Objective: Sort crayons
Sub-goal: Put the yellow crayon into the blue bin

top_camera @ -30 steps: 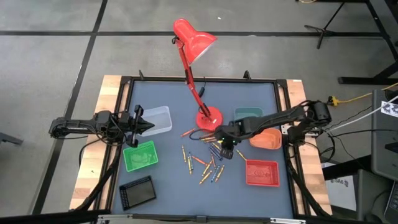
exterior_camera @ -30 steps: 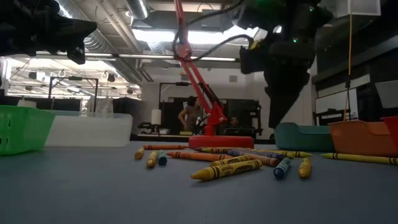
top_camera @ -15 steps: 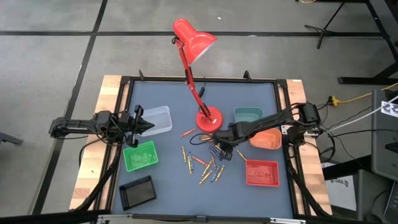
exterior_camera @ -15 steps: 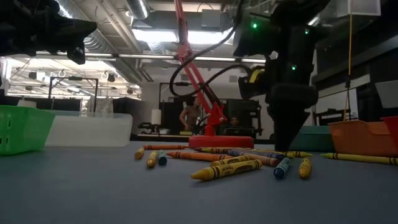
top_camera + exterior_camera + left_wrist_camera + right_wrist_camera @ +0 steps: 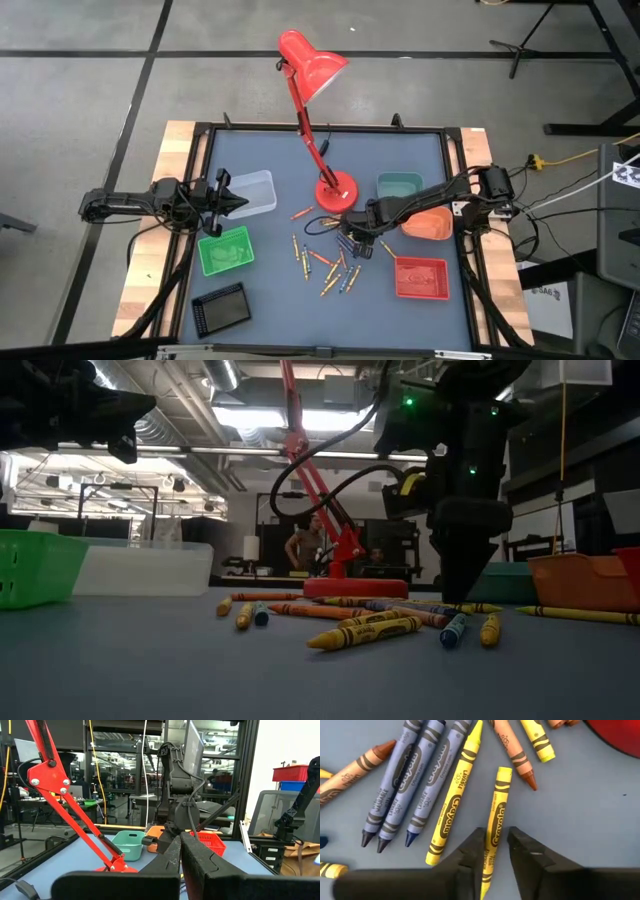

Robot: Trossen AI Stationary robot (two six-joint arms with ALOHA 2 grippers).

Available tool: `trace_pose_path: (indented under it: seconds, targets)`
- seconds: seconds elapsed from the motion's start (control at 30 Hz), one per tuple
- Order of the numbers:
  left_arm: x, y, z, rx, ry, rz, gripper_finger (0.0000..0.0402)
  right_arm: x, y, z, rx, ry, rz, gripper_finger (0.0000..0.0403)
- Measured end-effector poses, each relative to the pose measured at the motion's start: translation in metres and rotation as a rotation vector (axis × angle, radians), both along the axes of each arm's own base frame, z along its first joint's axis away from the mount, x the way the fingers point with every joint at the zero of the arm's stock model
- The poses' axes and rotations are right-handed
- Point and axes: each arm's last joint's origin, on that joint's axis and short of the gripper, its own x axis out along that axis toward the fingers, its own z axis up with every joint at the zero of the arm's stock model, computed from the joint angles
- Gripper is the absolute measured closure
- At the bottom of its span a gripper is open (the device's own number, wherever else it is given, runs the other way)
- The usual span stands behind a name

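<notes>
Red desk lamp (image 5: 312,70), base mid blue-grey tabletop (image 5: 260,140). Clear plastic tray (image 5: 251,192) and green basket tray (image 5: 226,250) left side, black ridged tray (image 5: 221,308) front-left. Teal tub (image 5: 398,185), orange tub (image 5: 430,224), red basket tray (image 5: 421,278) right side. Person (image 5: 305,547) standing in the room behind.

Even, soft light falls across the table (image 5: 400,150) in the high view, with faint shadows. In the low view, bright ceiling lights (image 5: 290,418) at upper centre glare, leaving the arms as dark silhouettes. The near tabletop is blurred.
</notes>
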Motion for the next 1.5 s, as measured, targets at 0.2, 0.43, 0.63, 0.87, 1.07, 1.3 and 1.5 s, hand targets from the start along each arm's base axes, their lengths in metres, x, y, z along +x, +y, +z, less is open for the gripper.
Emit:
trace_pose_path:
  seconds: [0.2, 0.43, 0.63, 0.87, 1.07, 1.3, 1.5]
  targets:
    - [0.0, 0.0, 0.0, 0.0, 0.0, 0.0, 0.0401, 0.0, 0.0, -0.001, 0.009, 0.004, 0.001, 0.037]
    - [0.0, 0.0, 0.0, 0.0, 0.0, 0.0, 0.0401, -0.001, 0.0, -0.001, 0.01, 0.008, 0.001, 0.0389]
    - [0.0, 0.0, 0.0, 0.0, 0.0, 0.0, 0.0401, -0.001, 0.0, 0.002, 0.015, -0.003, 0.001, 0.0384]
    - [0.0, 0.0, 0.0, 0.0, -0.001, 0.0, 0.0401, -0.007, -0.001, 0.02, 0.019, -0.039, 0.0, 0.0391]
    - [-0.001, 0.001, 0.006, -0.01, -0.064, 0.032, 0.0401, -0.023, -0.003, 0.047, 0.02, -0.042, 0.0, 0.0386]
    - [0.002, 0.004, 0.017, -0.047, -0.165, 0.116, 0.0401, -0.052, -0.01, 0.085, -0.078, -0.048, 0.011, 0.0388]
    - [0.017, 0.005, 0.025, -0.149, -0.076, 0.139, 0.0401, -0.076, -0.033, 0.105, -0.233, 0.001, -0.019, 0.0385]
